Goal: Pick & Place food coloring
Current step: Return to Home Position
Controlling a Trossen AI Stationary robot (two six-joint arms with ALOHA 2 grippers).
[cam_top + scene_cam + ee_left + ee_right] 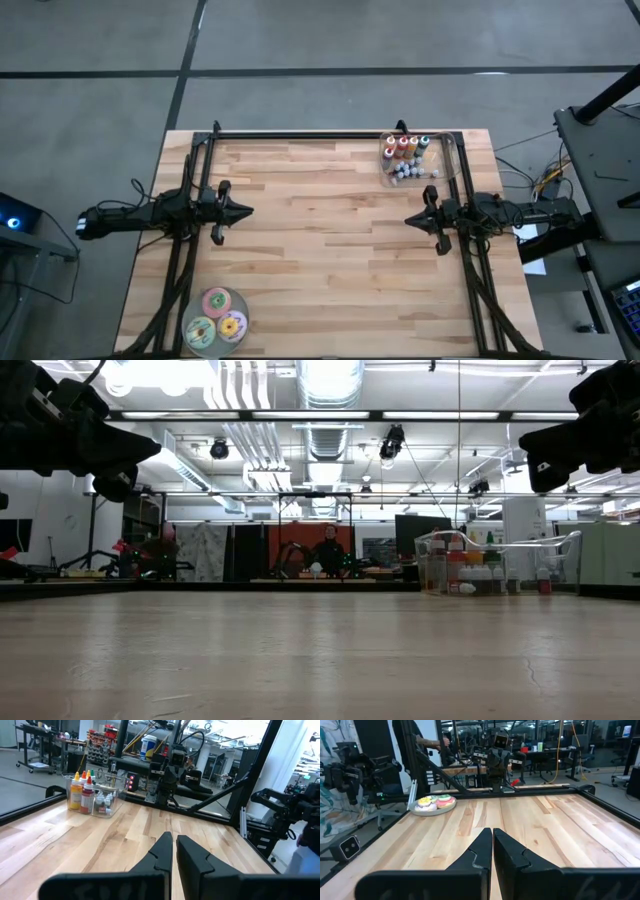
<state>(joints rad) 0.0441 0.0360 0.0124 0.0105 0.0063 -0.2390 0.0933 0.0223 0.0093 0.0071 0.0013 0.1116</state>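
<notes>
Right tool [410, 218] closed, food coloring [403, 158] in bin [456, 166] nr it

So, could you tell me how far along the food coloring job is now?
Done: the food coloring bottles sit in the clear bin; none shows loose on the table. In hand: nothing, the left gripper and right gripper hover shut and empty mid-table. Left: apparently nothing.
</notes>
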